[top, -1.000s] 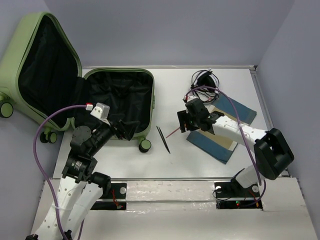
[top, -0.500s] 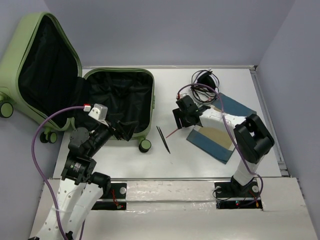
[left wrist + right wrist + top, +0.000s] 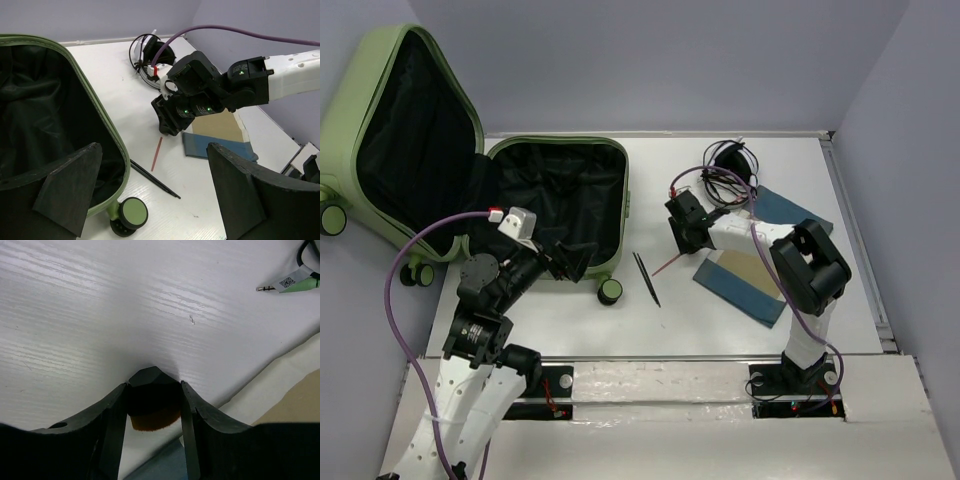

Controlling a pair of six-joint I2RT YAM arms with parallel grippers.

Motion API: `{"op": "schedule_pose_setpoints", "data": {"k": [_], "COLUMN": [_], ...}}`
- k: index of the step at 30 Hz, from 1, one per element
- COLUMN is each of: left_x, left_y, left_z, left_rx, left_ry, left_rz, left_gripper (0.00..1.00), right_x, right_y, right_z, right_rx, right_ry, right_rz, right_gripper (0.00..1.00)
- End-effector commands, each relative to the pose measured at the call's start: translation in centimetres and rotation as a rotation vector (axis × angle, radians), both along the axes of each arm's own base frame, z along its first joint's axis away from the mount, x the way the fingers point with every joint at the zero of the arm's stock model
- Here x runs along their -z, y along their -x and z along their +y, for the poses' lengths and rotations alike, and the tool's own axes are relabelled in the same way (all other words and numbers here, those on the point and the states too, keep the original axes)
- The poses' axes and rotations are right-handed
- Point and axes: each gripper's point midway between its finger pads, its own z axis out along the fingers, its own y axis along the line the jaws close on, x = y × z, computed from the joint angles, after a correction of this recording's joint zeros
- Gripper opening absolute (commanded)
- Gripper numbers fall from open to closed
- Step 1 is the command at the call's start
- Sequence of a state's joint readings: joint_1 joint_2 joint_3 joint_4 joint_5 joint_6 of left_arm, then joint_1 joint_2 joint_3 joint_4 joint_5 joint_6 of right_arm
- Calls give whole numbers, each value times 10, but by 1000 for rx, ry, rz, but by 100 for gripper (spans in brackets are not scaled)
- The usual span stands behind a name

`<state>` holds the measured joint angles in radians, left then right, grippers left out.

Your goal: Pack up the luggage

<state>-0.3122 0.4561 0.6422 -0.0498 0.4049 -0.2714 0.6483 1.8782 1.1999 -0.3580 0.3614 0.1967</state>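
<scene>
The luggage (image 3: pixel 623 190) lies open at the left of the table, its sage-green lid (image 3: pixel 350 110) propped up, black lining inside; its rim (image 3: pixel 95 107) and a wheel (image 3: pixel 129 213) show in the left wrist view. My left gripper (image 3: pixel 570 262) is open and empty over the luggage's near right corner, and shows in its own view (image 3: pixel 154 147). My right gripper (image 3: pixel 682 232) hangs low over the white table right of the luggage. In the right wrist view it (image 3: pixel 153 390) is shut on a small black brush with brown bristles (image 3: pixel 152 402).
A pair of thin black sticks (image 3: pixel 646 278) and a thin red stick (image 3: pixel 669 263) lie between the luggage and a blue folded item with a tan panel (image 3: pixel 750 280). A tangle of black cables (image 3: pixel 725 165) lies at the back, with a plug end (image 3: pixel 265 288) near the right gripper.
My right gripper has moved down, close to the bare table beside the blue folded item. The left arm has barely moved.
</scene>
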Motion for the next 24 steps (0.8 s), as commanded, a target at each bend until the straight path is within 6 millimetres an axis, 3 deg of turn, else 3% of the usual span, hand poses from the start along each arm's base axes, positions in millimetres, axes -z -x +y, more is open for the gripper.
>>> {"op": "schedule_pose_setpoints", "data": {"k": [1,4,7,8,10,16,17,20,21,22,23,24], "left_x": [-23,-24,-23,-24,-24,-28,-29,-30,-32,-30,-32,-32], "left_y": [2,3,3,4,4,5,4,2,1,0,-1,-1], "left_z": [-2,-2,-2,-2,-2,1,2,6,8,9,12,13], "left_rx": [22,22,22,25,20,10,-2,-24,-38,-48,-65,-73], "left_ry": [12,13,13,15,17,23,25,27,28,27,29,28], "left_rz": [-71,-73,-73,-75,-76,-89,-90,-95,-97,-93,-97,-96], "left_gripper": [99,99,99,99,99,99,99,99,99,99,99,99], "right_x": [-12,-24,-54,-74,-96,-191,-215,-229,-256,-260,-257,-238], "right_y": [-13,-17,-23,-23,-18,7,9,13,5,0,-6,-7], "right_z": [-6,-9,-9,-5,13,117,143,196,210,219,235,237], "right_rx": [39,56,63,55,4,-267,-307,-389,-396,-405,-415,-405], "right_ry": [22,30,0,-43,-105,-535,-613,-672,-711,-726,-742,-719], "right_rz": [-57,-93,-158,-191,-227,-332,-364,-367,-417,-416,-387,-347], "right_gripper": [39,22,17,16,16,16,16,16,16,22,37,52]}}
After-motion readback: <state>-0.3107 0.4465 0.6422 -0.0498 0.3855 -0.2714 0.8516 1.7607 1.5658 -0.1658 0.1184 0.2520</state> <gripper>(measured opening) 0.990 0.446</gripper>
